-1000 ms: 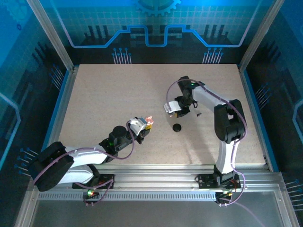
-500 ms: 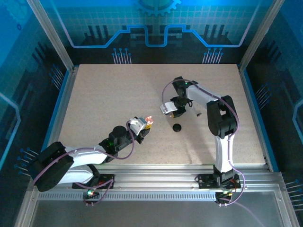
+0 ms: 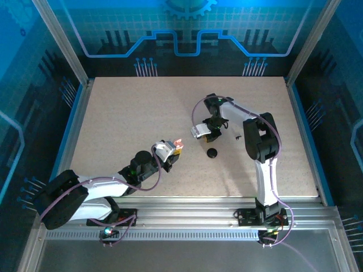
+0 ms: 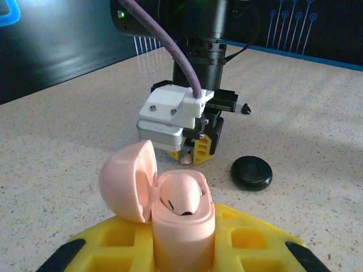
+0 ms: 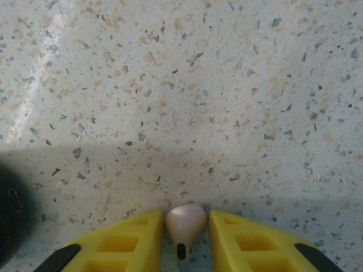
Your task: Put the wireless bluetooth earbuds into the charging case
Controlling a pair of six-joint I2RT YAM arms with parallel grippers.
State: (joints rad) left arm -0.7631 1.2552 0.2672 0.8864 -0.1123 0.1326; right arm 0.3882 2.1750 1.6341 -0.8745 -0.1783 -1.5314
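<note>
Left gripper (image 3: pixel 172 151) is clamped tight on the pink charging case (image 4: pixel 184 232), whose lid is swung open to the left. I see one pale earbud (image 4: pixel 184 198) seated inside it. Right gripper (image 4: pixel 191 154) is down at the table (image 4: pixel 323 136), its yellow fingers (image 5: pixel 133 241) set narrow either side of a loose pink earbud (image 5: pixel 185 221) lying on the surface. I can't tell if they're pinching it or just beside it. A black round case (image 4: pixel 251 173) lies near that gripper, and a tiny black earbud (image 4: pixel 245 107) lies farther back.
</note>
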